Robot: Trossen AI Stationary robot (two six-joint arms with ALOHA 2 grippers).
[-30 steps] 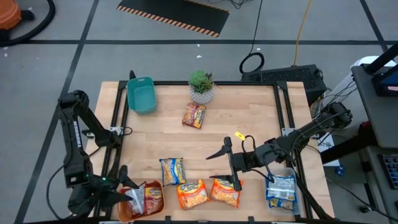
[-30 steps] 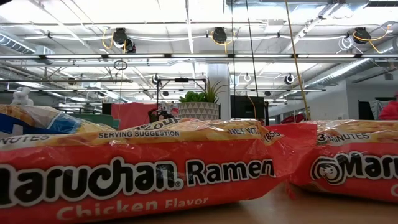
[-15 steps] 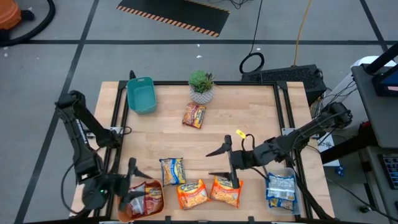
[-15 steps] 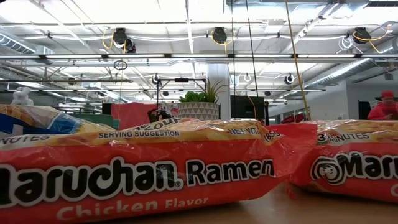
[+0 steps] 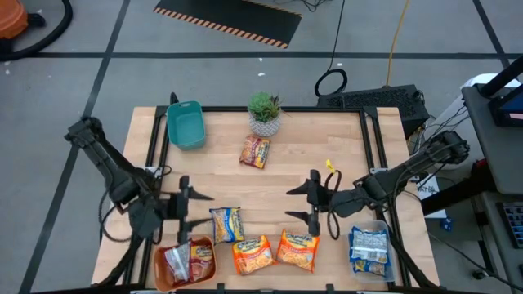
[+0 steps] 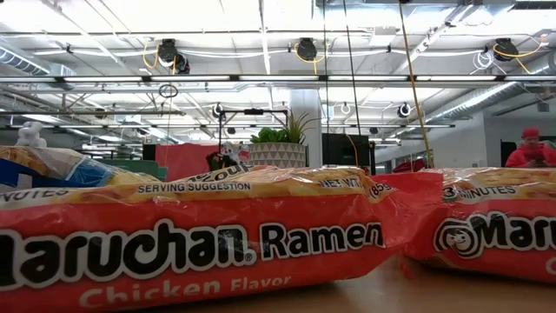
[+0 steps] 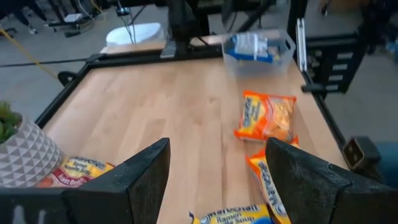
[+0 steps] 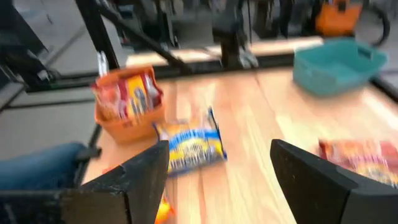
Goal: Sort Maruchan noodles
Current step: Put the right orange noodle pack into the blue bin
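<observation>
Several Maruchan noodle packets lie flat on the wooden table (image 5: 270, 175): a blue-and-yellow one (image 5: 226, 223), two orange ones (image 5: 252, 255) (image 5: 298, 250) near the front edge, and a dark red one (image 5: 256, 151) by the plant. Red packets sit in the orange bin (image 5: 184, 263), and a silver one sits in the clear bin (image 5: 369, 249). My left gripper (image 5: 192, 214) hangs open above the table, left of the blue-and-yellow packet (image 7: 230, 216). My right gripper (image 5: 292, 202) hangs open above and just beyond the right orange packet. Neither holds anything.
A teal bin (image 5: 185, 124) stands at the far left, and a potted plant (image 5: 264, 114) at the far middle. The table's middle shows bare wood. In the low view the orange packets (image 6: 191, 243) fill the foreground. A person (image 6: 530, 148) shows far behind.
My left gripper has risen from over the orange bin at the near left corner and swung toward the far edge and the table's middle, rolling as it went. My right gripper has rolled and drawn back a little toward the right edge. No packet has moved.
</observation>
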